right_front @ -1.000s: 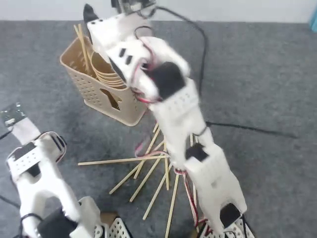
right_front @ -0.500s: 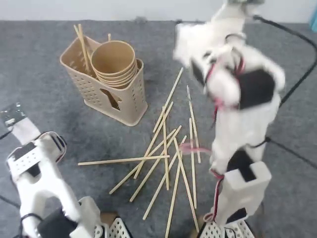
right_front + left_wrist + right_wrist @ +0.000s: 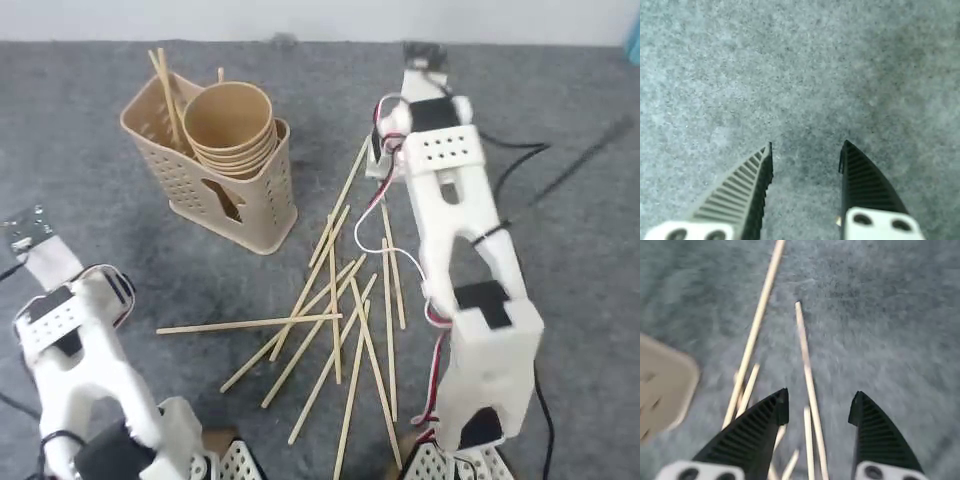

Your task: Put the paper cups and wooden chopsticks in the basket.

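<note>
The grey surface (image 3: 90, 180) is soft, with lots of open room at 3 o'clock and 9 o'clock. The basket (image 3: 215, 205) stands at 10 o'clock, and the paper cups (image 3: 232, 118) sit stacked inside it. The wooden chopsticks (image 3: 335, 310) lie in a crossed heap from the middle down to 6 o'clock. I think they are light, stiff and thin, so they may roll. I would pinch one at its middle. My right pincer (image 3: 821, 392) is part open over a stick near 1 o'clock. My left pincer (image 3: 808, 144) is open too, over bare surface at 8 o'clock.
</note>
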`<state>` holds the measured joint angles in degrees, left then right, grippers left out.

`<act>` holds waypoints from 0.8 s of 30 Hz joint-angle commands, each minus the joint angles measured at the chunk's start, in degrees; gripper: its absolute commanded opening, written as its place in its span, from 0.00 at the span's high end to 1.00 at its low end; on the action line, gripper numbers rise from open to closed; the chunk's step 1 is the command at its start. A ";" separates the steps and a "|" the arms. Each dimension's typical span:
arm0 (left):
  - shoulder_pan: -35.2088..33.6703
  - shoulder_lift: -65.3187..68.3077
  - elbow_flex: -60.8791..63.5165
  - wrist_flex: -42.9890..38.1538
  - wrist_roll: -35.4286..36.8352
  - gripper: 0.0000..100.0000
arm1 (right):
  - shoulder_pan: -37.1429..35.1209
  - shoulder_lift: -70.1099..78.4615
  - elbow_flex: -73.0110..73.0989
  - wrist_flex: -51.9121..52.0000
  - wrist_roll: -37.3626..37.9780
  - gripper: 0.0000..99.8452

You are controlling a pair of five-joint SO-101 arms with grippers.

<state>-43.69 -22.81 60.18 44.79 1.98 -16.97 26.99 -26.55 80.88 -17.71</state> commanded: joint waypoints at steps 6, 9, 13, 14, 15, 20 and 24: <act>0.70 -2.29 -0.31 -1.14 0.79 0.79 | 0.22 15.69 0.18 -18.68 -0.70 0.79; 0.70 -2.29 -0.31 -1.14 0.79 0.79 | 0.66 20.35 0.18 -24.84 1.05 0.79; 0.70 -2.29 -0.31 -1.14 0.79 0.79 | 0.84 21.05 0.00 -24.40 5.89 0.81; 0.70 -2.29 -0.31 -1.14 0.79 0.79 | 0.92 20.53 0.00 -23.34 5.89 0.85; 0.70 -2.29 -0.31 -1.23 0.79 0.79 | 0.92 19.82 -0.26 -22.20 5.89 0.91; 0.70 -2.29 -0.31 -1.23 0.79 0.79 | 1.01 14.02 -0.35 -11.03 5.98 0.99; 0.70 -2.29 -0.31 -1.23 0.70 0.79 | 0.75 6.99 -0.44 -0.31 5.98 0.99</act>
<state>-43.52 -22.81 60.18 44.79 2.07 -15.30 41.93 -26.20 72.70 -12.53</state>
